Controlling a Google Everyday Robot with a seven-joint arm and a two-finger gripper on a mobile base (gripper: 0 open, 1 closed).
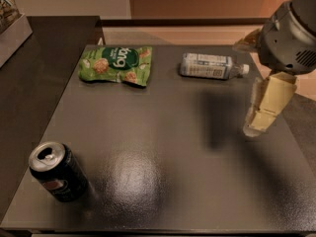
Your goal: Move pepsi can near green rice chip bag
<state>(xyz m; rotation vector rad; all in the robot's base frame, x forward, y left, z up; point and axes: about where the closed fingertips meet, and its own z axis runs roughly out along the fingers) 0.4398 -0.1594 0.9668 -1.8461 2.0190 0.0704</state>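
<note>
The pepsi can (57, 172) stands upright near the front left corner of the dark table (168, 147); it is black with a silver top. The green rice chip bag (116, 64) lies flat at the back left of the table. My gripper (261, 116) hangs over the right side of the table, far from both the can and the bag, with pale yellow fingers (270, 100) pointing down and nothing in them.
A clear plastic bottle with a white label (211, 66) lies on its side at the back of the table, right of the bag. A darker counter (29, 78) adjoins the table on the left, with a box (12, 23) at its far end.
</note>
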